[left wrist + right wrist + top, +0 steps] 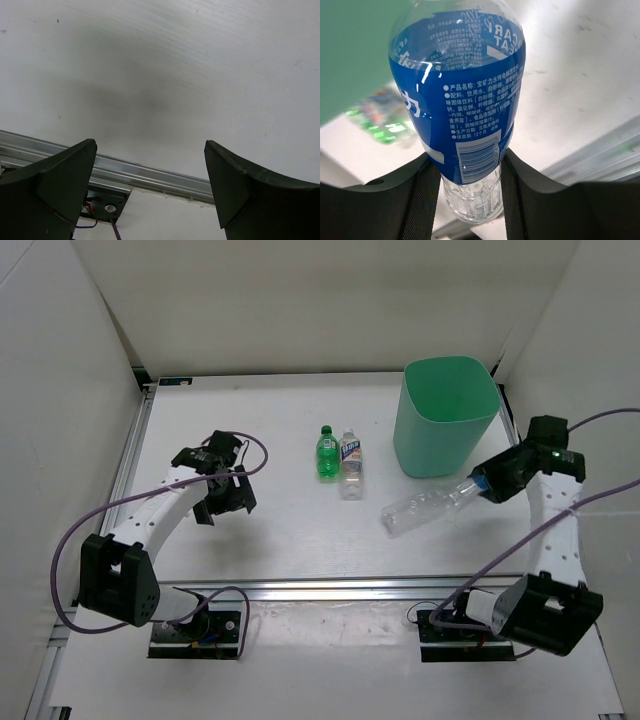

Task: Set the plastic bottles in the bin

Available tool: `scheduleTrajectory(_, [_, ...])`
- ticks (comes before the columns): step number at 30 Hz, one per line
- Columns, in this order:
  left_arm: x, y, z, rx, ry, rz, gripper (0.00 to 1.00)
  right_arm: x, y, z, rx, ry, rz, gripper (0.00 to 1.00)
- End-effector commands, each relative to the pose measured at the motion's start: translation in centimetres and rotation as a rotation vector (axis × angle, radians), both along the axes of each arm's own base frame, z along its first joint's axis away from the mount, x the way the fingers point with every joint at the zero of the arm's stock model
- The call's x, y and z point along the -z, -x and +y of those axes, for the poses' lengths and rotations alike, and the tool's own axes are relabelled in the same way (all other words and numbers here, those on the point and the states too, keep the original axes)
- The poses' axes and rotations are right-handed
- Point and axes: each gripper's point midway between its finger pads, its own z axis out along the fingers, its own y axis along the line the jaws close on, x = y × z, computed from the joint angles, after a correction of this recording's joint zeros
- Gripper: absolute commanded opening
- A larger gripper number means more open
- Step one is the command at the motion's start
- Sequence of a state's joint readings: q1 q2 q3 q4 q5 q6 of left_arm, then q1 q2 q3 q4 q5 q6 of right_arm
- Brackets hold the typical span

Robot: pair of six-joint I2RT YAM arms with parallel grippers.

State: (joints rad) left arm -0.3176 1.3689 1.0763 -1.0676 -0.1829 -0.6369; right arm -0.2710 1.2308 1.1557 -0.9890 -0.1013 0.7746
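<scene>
My right gripper [484, 486] [470, 192] is shut on the neck end of a clear bottle with a blue label [457, 90]. In the top view this bottle [425, 508] lies slanted, stretching left from the jaws just in front of the mint-green bin [445, 415]. The bin also fills the upper left of the right wrist view [350, 45]. A green bottle [326, 452] and a clear white-labelled bottle [350, 463] stand side by side mid-table. My left gripper [226, 502] [150, 190] is open and empty over bare table, left of them. I see no fourth bottle.
White walls enclose the table on the left, back and right. An aluminium rail [330, 590] runs along the near edge, also in the left wrist view [150, 172]. Purple cables [70, 540] loop from both arms.
</scene>
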Motion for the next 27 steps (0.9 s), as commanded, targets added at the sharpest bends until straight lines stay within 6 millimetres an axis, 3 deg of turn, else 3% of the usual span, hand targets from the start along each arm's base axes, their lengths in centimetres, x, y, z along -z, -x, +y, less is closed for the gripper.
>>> scheduleTrajectory(1, [-1.3,-0.9,-1.3,0.019,0.041,-0.049,1.00,-7.9,0.0,0.9,0.034,-0.003,-0.181,0.23])
scheduleTrajectory(4, [-1.3,-1.1,-1.3,0.028,0.038,-0.048,1.00,-12.2,-1.3,1.2,0.021,-0.015,-0.291,0.23])
scheduleTrajectory(5, [-1.3,-1.1,-1.3,0.036,0.035,-0.047,1.00,-15.0,-3.1,1.1,0.002,-0.003,-0.374,0.23])
scheduleTrajectory(7, [-1.6,-1.3,-1.6,0.046,0.038,-0.056,1.00,-17.6,-5.2,0.9,-0.017,0.028,-0.453,0.23])
scheduleTrajectory(8, [-1.6,-1.3,-1.6,0.046,0.038,-0.056,1.00,-17.9,-6.9,1.2,-0.059,0.049,-0.464,0.24])
scheduleTrajectory(9, [-1.6,-1.3,-1.6,0.054,0.035,-0.055,1.00,-21.1,-8.6,1.3,-0.088,0.090,-0.573,0.29])
scheduleTrajectory(10, [-1.6,-1.3,-1.6,0.054,0.035,-0.055,1.00,-22.1,-9.8,1.6,-0.124,0.111,-0.610,0.31])
scheduleTrajectory(12, [-1.9,-1.5,-1.5,0.052,0.030,-0.067,1.00,-21.8,-13.0,2.0,-0.168,0.182,-0.601,0.32])
scheduleTrajectory(13, [-1.8,-1.3,-1.4,0.052,0.027,-0.058,1.00,-24.3,-13.9,2.2,-0.180,0.206,-0.662,0.34])
scheduleTrajectory(14, [-1.8,-1.3,-1.4,0.060,0.024,-0.057,1.00,-23.1,-16.1,2.9,-0.201,0.194,-0.633,0.37])
scheduleTrajectory(18, [-2.5,-1.4,-1.0,0.055,0.011,-0.081,1.00,-23.2,-19.9,4.1,-0.254,0.150,-0.653,0.41])
scheduleTrajectory(20, [-2.5,-1.2,-0.8,0.052,-0.002,-0.074,1.00,-22.6,-20.6,4.3,-0.251,0.129,-0.641,0.72])
scheduleTrajectory(21, [-2.5,-1.2,-0.8,0.052,-0.002,-0.074,1.00,-22.6,-20.6,4.3,-0.245,0.122,-0.640,0.82])
scheduleTrajectory(22, [-2.5,-1.0,-0.5,0.058,-0.016,-0.067,1.00,-21.4,-20.5,3.9,-0.231,0.130,-0.598,0.98])
scheduleTrajectory(23, [-2.7,-1.1,-0.3,0.055,-0.021,-0.080,1.00,-22.0,-19.5,4.0,-0.213,0.138,-0.604,1.00])
scheduleTrajectory(24, [-2.7,-1.1,-0.3,0.055,-0.021,-0.080,1.00,-19.7,-18.9,3.7,-0.200,0.144,-0.541,1.00])
scheduleTrajectory(25, [-2.7,-0.9,-0.1,0.051,-0.035,-0.075,1.00,-20.5,-17.3,3.8,-0.183,0.155,-0.554,1.00])
scheduleTrajectory(27, [-2.6,-0.7,0.2,0.049,-0.044,-0.076,1.00,-20.0,-16.0,2.9,-0.144,0.198,-0.552,1.00])
